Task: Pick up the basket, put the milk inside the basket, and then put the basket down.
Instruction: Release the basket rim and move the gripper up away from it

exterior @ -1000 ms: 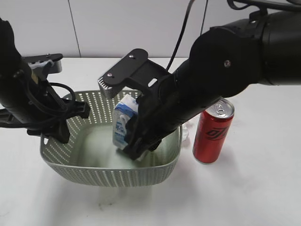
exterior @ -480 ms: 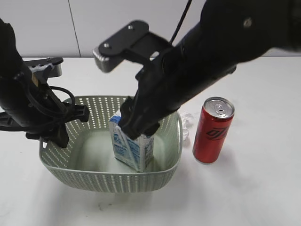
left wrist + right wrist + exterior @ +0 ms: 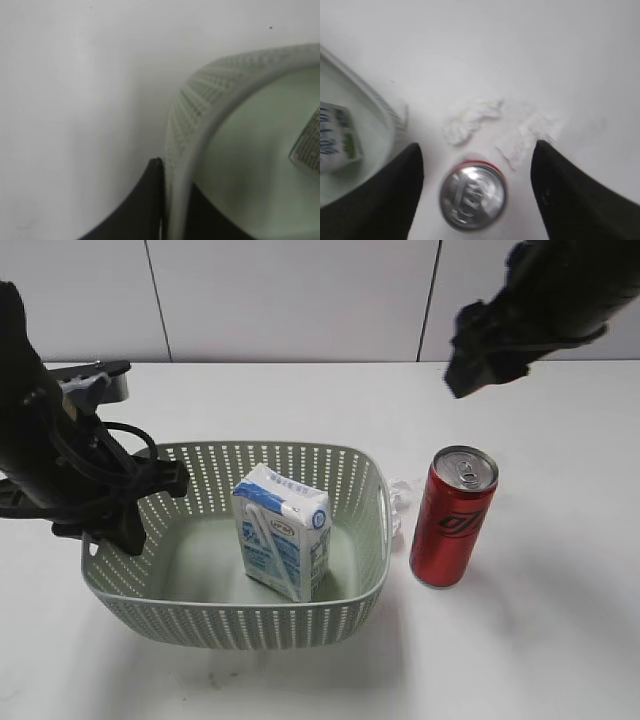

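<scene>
The pale green basket (image 3: 235, 615) sits left of centre. The white and blue milk (image 3: 283, 530) stands upright inside it, touching no gripper. My left gripper (image 3: 118, 525) is shut on the basket's left rim; in the left wrist view the rim (image 3: 186, 140) runs between the two black fingers (image 3: 142, 205). I cannot tell whether the basket rests on the table. My right gripper (image 3: 476, 145) is open and empty, high above the red can; its arm (image 3: 530, 310) is at the upper right. The right wrist view also catches the basket (image 3: 380, 107) and milk (image 3: 337, 137) at its left edge.
A tall red soda can (image 3: 453, 515) stands just right of the basket; its silver top (image 3: 472, 196) lies between my right fingers, far below. Crumpled white tissues (image 3: 400, 502) lie between can and basket, also in the right wrist view (image 3: 470, 117). The table is white.
My right gripper let go of the milk, leaving it standing in the basket, and rose up and to the right. The left gripper and basket stayed put.
</scene>
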Controlling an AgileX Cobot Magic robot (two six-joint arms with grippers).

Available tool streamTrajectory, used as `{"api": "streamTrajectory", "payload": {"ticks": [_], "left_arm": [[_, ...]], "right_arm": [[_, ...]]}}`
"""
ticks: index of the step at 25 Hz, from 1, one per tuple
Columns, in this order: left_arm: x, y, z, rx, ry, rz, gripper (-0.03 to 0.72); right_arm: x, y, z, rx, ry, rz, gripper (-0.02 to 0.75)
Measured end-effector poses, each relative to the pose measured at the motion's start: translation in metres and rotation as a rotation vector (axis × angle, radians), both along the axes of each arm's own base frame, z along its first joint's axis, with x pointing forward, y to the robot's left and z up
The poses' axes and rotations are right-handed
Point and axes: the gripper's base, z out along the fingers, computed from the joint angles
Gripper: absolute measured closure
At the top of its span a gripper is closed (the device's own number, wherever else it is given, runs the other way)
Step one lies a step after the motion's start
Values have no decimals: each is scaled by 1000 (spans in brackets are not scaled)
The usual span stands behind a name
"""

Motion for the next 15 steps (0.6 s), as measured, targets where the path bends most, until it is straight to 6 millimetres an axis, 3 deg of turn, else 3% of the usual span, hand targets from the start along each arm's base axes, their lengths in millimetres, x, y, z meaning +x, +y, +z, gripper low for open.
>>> {"api": "streamTrajectory", "payload": {"ticks": [7, 11, 15], "left_arm": [[-1, -1, 1, -10, 5, 6, 688], [0, 0, 1, -10, 3, 9, 688], [6, 7, 2, -18, -5, 40, 688]], "right_arm": [[20, -88, -5, -23, 113, -281, 100], [17, -113, -6, -37, 182, -356, 94], [3, -119, 4, -26, 181, -368, 94]]}}
